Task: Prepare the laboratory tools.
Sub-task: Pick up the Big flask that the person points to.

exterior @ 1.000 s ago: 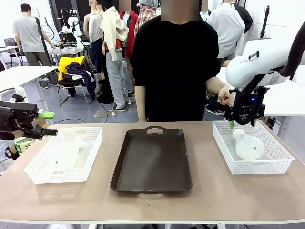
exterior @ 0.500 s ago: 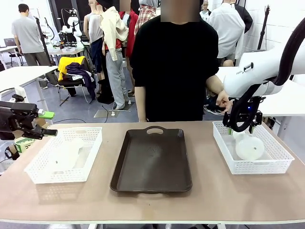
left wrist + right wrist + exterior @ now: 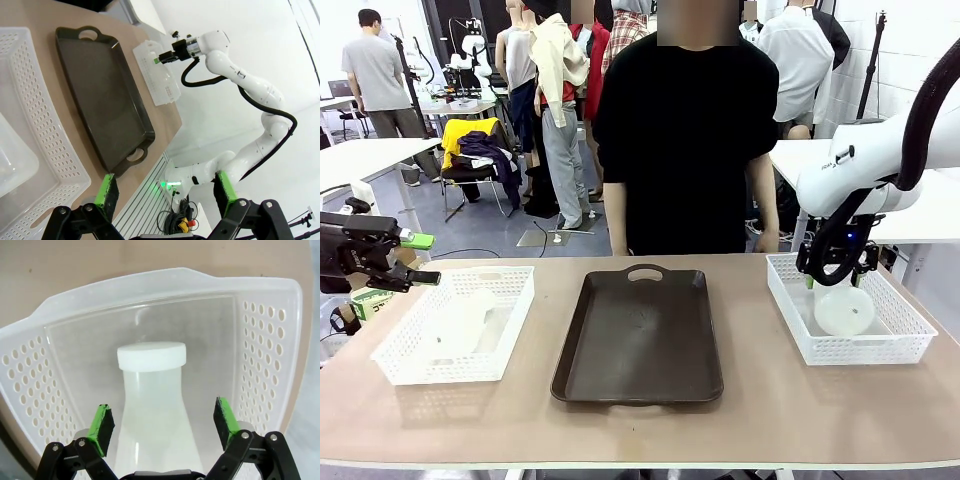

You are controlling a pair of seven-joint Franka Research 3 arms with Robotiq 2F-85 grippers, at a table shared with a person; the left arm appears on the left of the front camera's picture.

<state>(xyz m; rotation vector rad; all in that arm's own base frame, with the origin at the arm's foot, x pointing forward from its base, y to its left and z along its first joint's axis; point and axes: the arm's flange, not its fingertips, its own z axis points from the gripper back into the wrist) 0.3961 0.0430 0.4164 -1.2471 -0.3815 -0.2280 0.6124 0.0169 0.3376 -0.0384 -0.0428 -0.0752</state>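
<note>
So from where I'm standing, the right tool (image 3: pixel 163 422) is wide open and hanging down into the white perforated plastic basket (image 3: pixel 786 300) on its side of the light brown tabletop (image 3: pixel 640 430). One translucent frosted-white conical flask (image 3: pixel 151 357) lies in that basket right under it. The right wrist camera gives the good look. The flask's tapering body runs between the two green pads (image 3: pixel 102 426), with its white-capped neck pointing away past the fingertips toward the basket's end wall. There's a sliver of gap on each side, so nothing's gripped. The front camera is too far off to tell that gap. It just shows the black tool sitting over the neck end, with the flask's round base turned toward the robot's side.

The left tool (image 3: pixel 423 259) is released too, jaws spread, turned sideways out by the tabletop's left end, just beside the other white perforated basket (image 3: pixel 450 372). The second frosted flask (image 3: pixel 460 320) lies in that basket, past the fingertips and apart from them. The left wrist camera catches it as a cloudy shape at the picture edge, but it does show the dark brown rectangular tray with handles (image 3: pixel 100 100) beyond the basket. A person in a black top (image 3: pixel 685 130) stands across from both tools.
</note>
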